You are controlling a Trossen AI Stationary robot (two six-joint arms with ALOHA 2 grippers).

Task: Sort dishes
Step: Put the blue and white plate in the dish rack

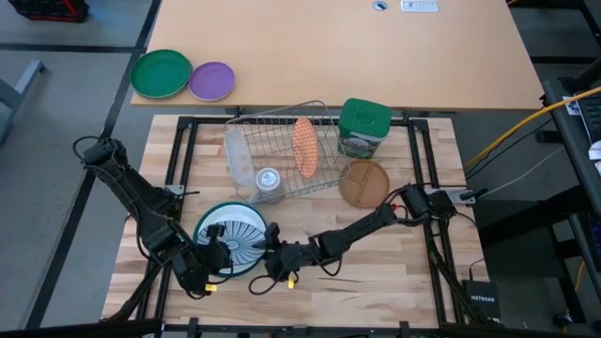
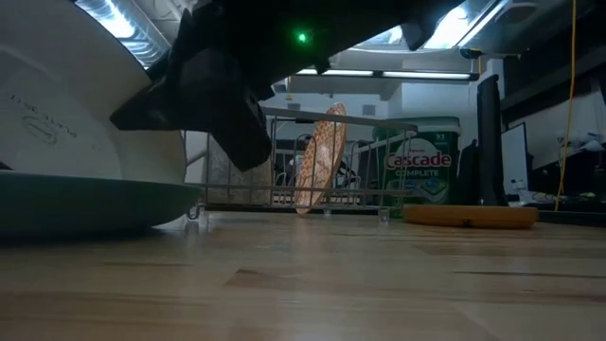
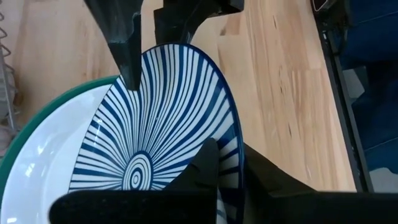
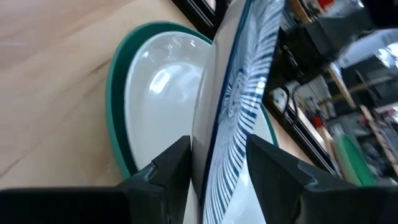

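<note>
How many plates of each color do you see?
Teal plate: 1
White plate: 1
Blue-and-white striped plate: 1, held up at a tilt by the left gripper
Orange speckled plate: 1, standing in the dish rack
Brown plate: 1
Green plate: 1
Purple plate: 1
Total: 7

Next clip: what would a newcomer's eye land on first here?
Probably the striped plate, tilted up off the white plate and large teal plate at the table's front left, with both grippers on it. The left gripper clamps one edge and the right gripper's fingers are part open around the opposite edge. Behind, an orange speckled plate stands upright in the wire rack, with a brown plate lying flat to the rack's right.
</note>
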